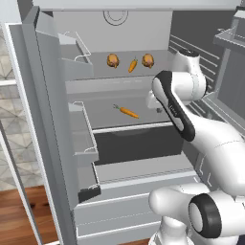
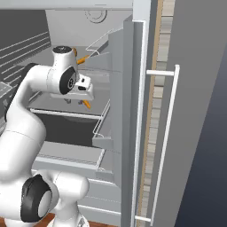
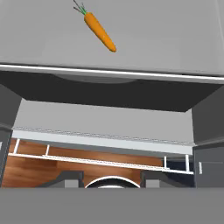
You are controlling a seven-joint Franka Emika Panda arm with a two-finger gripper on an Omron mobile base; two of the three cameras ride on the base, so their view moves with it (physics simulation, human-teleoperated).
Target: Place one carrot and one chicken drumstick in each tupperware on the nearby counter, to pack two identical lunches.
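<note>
A: The carrot (image 3: 100, 31) lies flat on the middle fridge shelf (image 1: 105, 112), leafy end toward the back wall, tip pointing at the shelf's front lip. Stiff, light and tapered, by the look of it; smooth skin, so it could roll or slide out of a pinch near the thin tip

B: Then the thick half, just below the greens, seems the safer place to clamp, across its width. What else sits near that shelf?

A: On the upper shelf (image 1: 119, 72) above it, a second carrot (image 1: 133, 64) stands between two chicken drumsticks (image 1: 113, 60), all well clear of the back wall. The drumsticks look lumpier and heavier, likely greasy; the bony end would be the narrower bite

B: And the gripper (image 2: 75, 101)?

A: It hangs in front of the middle shelf, on the near side of the carrot and apart from it. In the hand view the finger tips (image 3: 65, 179) show low at the edge with nothing between them. Whether the jaws count as parted or closed cannot be told from these pictures

B: So nothing is held?

A: Nothing that shows. Below the middle shelf is the dark drawer bay (image 1: 139, 143), and past the fridge's foot a strip of wooden floor (image 1: 21, 220). Neither tupperware nor counter is in sight here
</note>
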